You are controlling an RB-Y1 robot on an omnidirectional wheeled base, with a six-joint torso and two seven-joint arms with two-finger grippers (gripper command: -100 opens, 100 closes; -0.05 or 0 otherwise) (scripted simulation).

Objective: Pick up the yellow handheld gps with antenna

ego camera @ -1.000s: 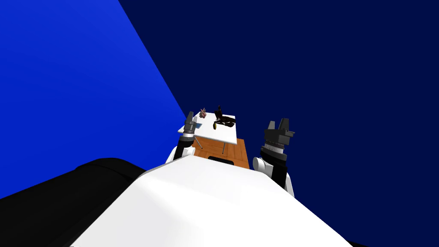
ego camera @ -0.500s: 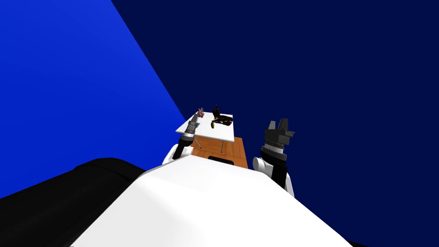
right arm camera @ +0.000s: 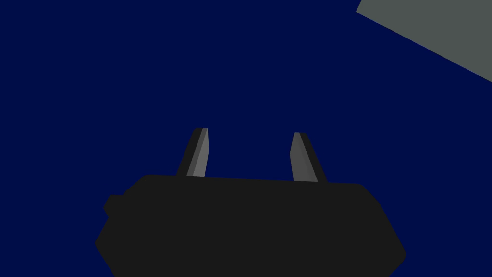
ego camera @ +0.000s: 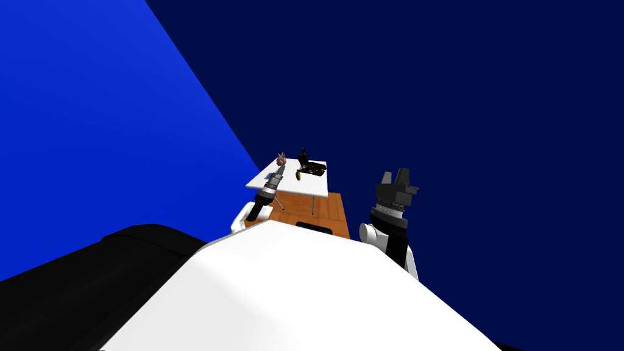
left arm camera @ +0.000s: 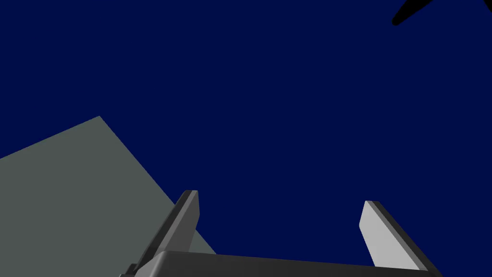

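Two big walls stand around me, a bright blue wall [ego camera: 91, 122] on the left and a dark blue wall [ego camera: 457, 91] on the right. Far in front of me lies a bit of wood floor [ego camera: 326, 213], and a white surface [ego camera: 304, 187] stands on it.

My right claw [ego camera: 396, 175] hangs up in the air on the right, well away from the surface. Its two fingers are spread and it has nothing in it. My left claw [ego camera: 280, 170] reaches out over the left part of the surface. Its fingers [left arm camera: 192, 211] are spread wide too, with nothing between them. It looks at the dark blue wall, not down at the things.

On the far side of the surface sits a dark thing [ego camera: 314, 168]. A small pink thing [ego camera: 281, 159] sits at the far left. The yellow gps [ego camera: 298, 176] lies near the middle, just beside the dark thing and a little to the right of my left claw.

I think I am in the reaching step, and the grab is not done yet. Next I should tip my left claw down, bring it right over the yellow gps, put one finger on each side, and stay off the dark thing.
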